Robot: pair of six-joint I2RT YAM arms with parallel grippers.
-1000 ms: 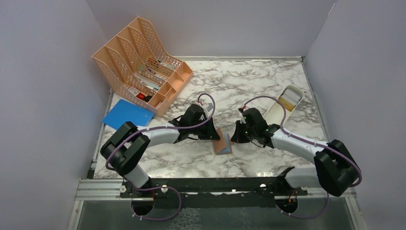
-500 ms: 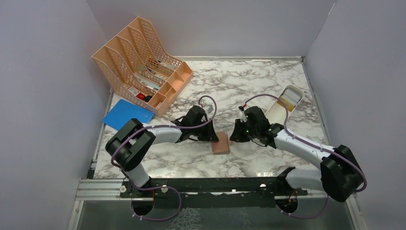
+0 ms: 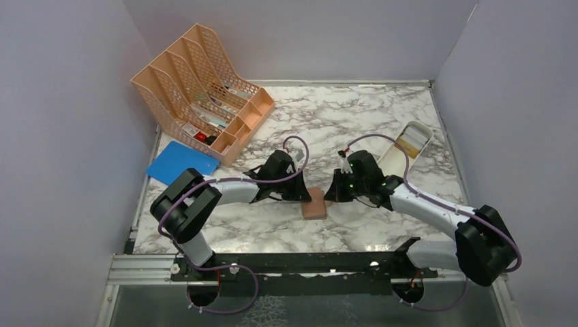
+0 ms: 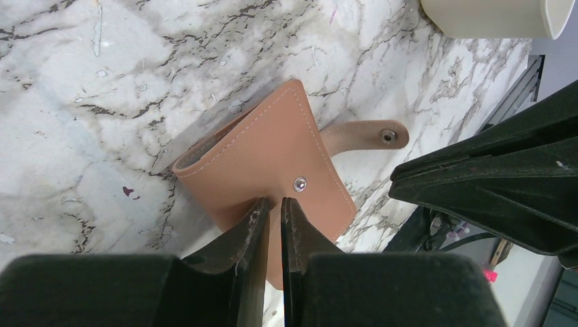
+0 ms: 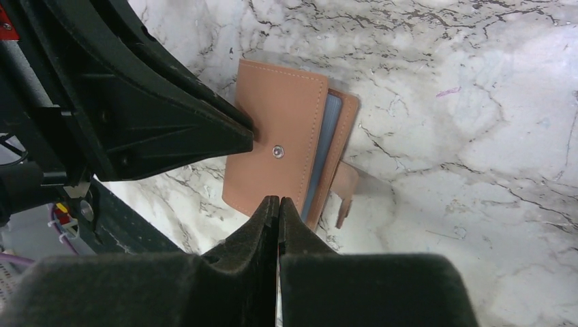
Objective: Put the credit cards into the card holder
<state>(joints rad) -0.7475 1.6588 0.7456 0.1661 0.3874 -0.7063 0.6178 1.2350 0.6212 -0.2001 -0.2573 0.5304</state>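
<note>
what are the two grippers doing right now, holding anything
Left gripper: nearly closed, tips on the folded pinkish-tan leather card holder, gripping nothing.
Right gripper: shut, empty, just above the holder.

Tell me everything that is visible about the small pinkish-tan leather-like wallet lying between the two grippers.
The pinkish-tan leather-like folding wallet lies on the white marble table, folded over but not snapped. Its cover has pale stitching along the edges and a metal snap stud in the middle. The strap tab with its snap sticks out loose on the table. Light blue lining shows at the open edge. The left gripper fingertips reach its cover at the edge; the right gripper is shut over its near edge.
</note>
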